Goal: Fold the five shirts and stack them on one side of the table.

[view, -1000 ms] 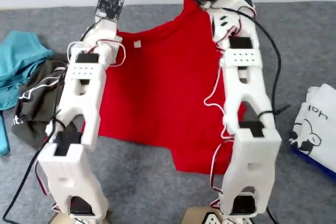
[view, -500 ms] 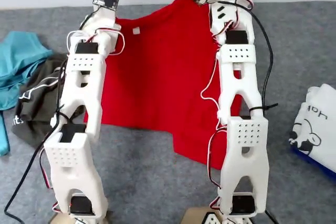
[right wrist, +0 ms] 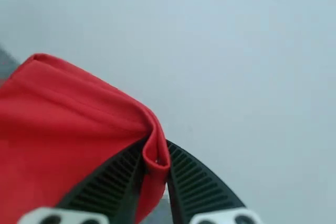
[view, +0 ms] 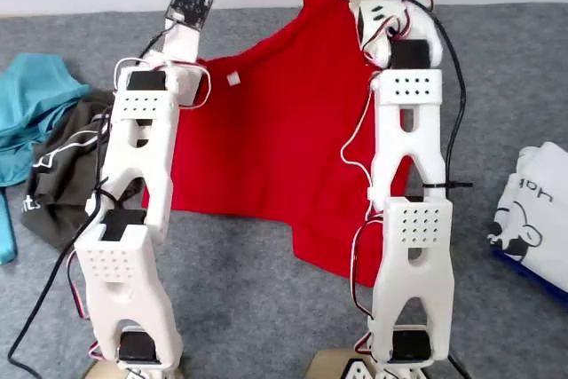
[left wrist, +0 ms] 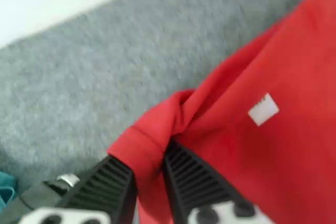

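On the grey surface [view: 248, 308] I see the red shirt [view: 275, 148] spread across the middle, its far edge held up toward 12 o'clock between my two arms. A white shirt [view: 537, 210] lies at 3 o'clock, and a teal shirt [view: 31, 99] and a dark shirt [view: 62, 166] overlap at 9 o'clock. My left gripper [left wrist: 149, 156] pinches a bunched fold of the red shirt's edge near 11 o'clock, while my right gripper [right wrist: 156, 153] clamps another fold, held higher, around 12 o'clock.
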`<state>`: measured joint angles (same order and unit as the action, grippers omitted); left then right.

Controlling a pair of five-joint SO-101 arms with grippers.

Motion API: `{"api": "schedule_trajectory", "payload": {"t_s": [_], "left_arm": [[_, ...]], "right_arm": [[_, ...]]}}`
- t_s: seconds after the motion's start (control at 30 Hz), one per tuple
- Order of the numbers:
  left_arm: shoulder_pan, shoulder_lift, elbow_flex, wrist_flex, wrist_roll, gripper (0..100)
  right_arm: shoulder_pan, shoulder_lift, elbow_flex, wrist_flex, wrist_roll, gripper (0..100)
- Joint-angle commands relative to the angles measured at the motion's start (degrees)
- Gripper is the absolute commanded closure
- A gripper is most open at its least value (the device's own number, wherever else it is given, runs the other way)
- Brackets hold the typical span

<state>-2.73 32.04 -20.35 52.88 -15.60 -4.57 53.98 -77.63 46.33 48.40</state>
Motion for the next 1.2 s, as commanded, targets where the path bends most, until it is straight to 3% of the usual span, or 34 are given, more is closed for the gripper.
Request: {"api": "schedule_trajectory", "payload": {"t_s": [0.0, 0.17, 0.47, 0.63, 0.83, 1.17], "left_arm": [[-0.44, -0.88, -2.42, 4.31, -2.81, 100], [-1.41, -1.32, -2.42, 9.23, -6.33, 100], [-4.04, -0.97, -4.62, 20.13, -13.63, 98], [-4.48, -0.79, -8.75, 28.57, -14.59, 91], [-4.48, -0.79, -9.19, 33.58, -17.32, 90], [-4.48, -0.79, -9.27, 36.48, -17.41, 90]], "right_arm": [[-0.22, -1.63, -10.02, 14.73, -2.02, 98.8], [-0.4, -1.8, -19.16, 33.45, -2.29, 98.8], [-0.22, -9.89, -18.73, 55.96, -2.11, 98.8], [0.48, -12.53, -18.29, 56.75, -2.9, 98.8], [0.4, -14.64, -17.14, 56.84, -2.9, 98.8], [0.31, -34.33, 13.63, 56.57, -5.01, 98.8]]}}
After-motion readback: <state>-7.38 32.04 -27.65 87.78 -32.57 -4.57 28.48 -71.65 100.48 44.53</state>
